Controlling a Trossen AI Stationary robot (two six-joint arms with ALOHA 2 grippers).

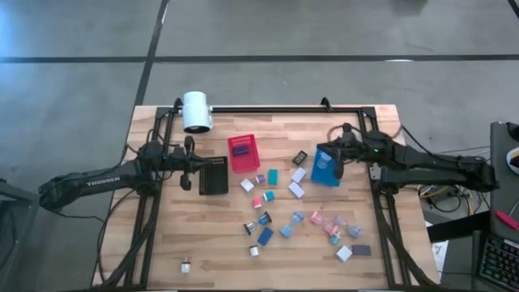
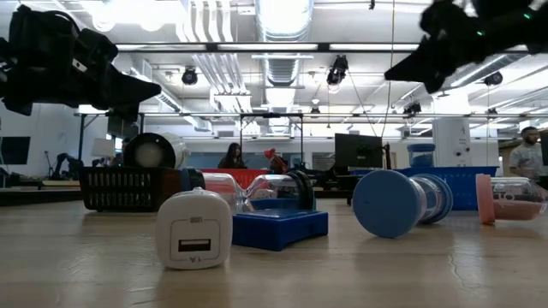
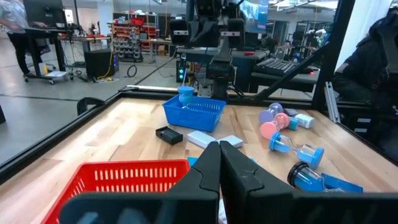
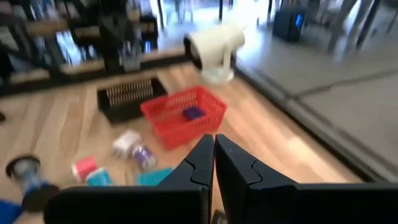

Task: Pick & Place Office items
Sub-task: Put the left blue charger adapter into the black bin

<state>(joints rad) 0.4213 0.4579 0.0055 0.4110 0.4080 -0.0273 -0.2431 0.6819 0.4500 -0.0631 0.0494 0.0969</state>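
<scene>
The office items (image 1: 296, 212) are small blocks, clips and round pieces in white, pink, blue, teal and black, lying loose on the wooden table between the bins and the near edge. A white plug block (image 2: 194, 229) and a blue spool (image 2: 394, 203) lie closest to the low camera. My left gripper (image 1: 193, 166) is shut and empty, raised just left of the black bin (image 1: 213, 174). My right gripper (image 1: 331, 162) is also shut and empty; it hovers over the blue bin (image 1: 323, 172). One blue piece lies in the red bin (image 1: 243, 152), another in the blue bin (image 3: 194, 113).
A big white cylinder (image 1: 196, 111) stands at the table's far left corner. A black frame (image 1: 268, 108) runs around the table. One small white piece (image 1: 185, 264) lies alone near the near-left corner. Bare wood shows at the near left. People show in the room beyond.
</scene>
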